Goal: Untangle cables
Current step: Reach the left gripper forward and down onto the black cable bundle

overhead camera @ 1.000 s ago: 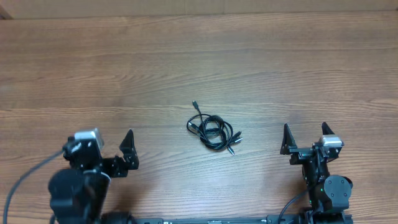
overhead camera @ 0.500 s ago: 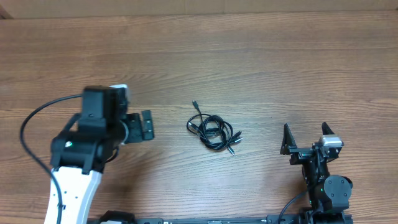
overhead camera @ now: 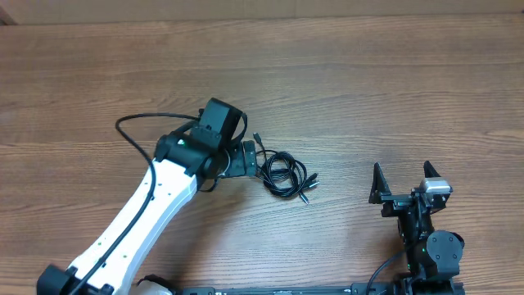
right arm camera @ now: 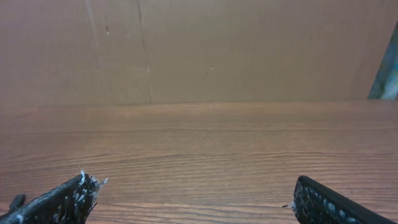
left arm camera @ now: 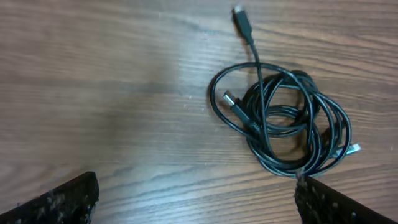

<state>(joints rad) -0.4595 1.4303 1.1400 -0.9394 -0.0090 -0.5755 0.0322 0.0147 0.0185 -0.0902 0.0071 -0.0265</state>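
The cables (overhead camera: 283, 173) lie as one tangled coil of thin black cords at the table's middle. In the left wrist view the coil (left arm camera: 283, 124) fills the upper right, with one plug (left arm camera: 242, 18) trailing away and another plug (left arm camera: 232, 100) inside the loops. My left gripper (overhead camera: 250, 158) hovers just left of the coil, open, with bare wood between its fingertips (left arm camera: 65, 198); its right fingertip (left arm camera: 336, 202) sits at the coil's near edge. My right gripper (overhead camera: 401, 183) stands open near the front right, far from the cables, and its own view (right arm camera: 196, 199) shows wood and a brown wall.
The wooden table (overhead camera: 368, 90) stretches all round the coil. The white left arm (overhead camera: 139, 217) crosses the near-left of the table. A brown wall (right arm camera: 199, 50) rises behind the table's far edge in the right wrist view.
My left arm has swung from the near-left corner up and right until its gripper reached the coil's left side. The cables and the right arm have not moved.
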